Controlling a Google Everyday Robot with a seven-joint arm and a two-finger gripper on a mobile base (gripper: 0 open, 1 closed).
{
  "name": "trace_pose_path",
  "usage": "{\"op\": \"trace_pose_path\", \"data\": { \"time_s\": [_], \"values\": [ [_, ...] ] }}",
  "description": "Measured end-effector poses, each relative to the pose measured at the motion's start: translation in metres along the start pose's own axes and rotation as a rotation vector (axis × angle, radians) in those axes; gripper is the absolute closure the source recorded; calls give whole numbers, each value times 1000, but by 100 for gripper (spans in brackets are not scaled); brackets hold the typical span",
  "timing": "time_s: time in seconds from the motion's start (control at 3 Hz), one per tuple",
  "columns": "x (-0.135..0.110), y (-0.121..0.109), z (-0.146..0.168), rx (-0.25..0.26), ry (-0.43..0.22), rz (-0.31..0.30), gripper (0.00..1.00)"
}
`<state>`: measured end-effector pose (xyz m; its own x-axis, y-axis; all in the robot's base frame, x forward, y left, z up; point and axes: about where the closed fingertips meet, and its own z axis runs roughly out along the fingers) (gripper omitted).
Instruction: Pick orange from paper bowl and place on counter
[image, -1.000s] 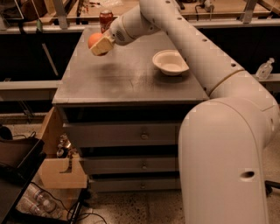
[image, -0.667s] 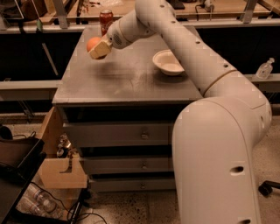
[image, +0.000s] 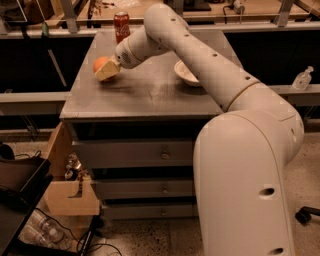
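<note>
The orange (image: 99, 63) is held in my gripper (image: 106, 71) over the left part of the grey counter (image: 145, 92), close to its surface. The gripper's tan fingers are shut on the fruit. Whether the orange touches the counter I cannot tell. The white paper bowl (image: 187, 73) stands empty on the counter to the right, partly hidden behind my arm.
A red soda can (image: 121, 26) stands at the back left of the counter. A tan wooden bench (image: 210, 10) runs behind. Grey drawers with round knobs (image: 165, 156) lie below the counter. A cardboard box (image: 70, 192) and a dark bin sit on the floor at left.
My gripper has carried the orange a little left and down toward the counter surface. The bowl has not moved.
</note>
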<state>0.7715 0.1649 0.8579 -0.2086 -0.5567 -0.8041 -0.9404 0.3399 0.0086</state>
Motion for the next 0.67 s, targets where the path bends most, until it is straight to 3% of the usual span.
{"op": "trace_pose_path", "data": {
  "time_s": [0.67],
  "values": [
    [1,3,6,-9,4,0,61]
  ]
}}
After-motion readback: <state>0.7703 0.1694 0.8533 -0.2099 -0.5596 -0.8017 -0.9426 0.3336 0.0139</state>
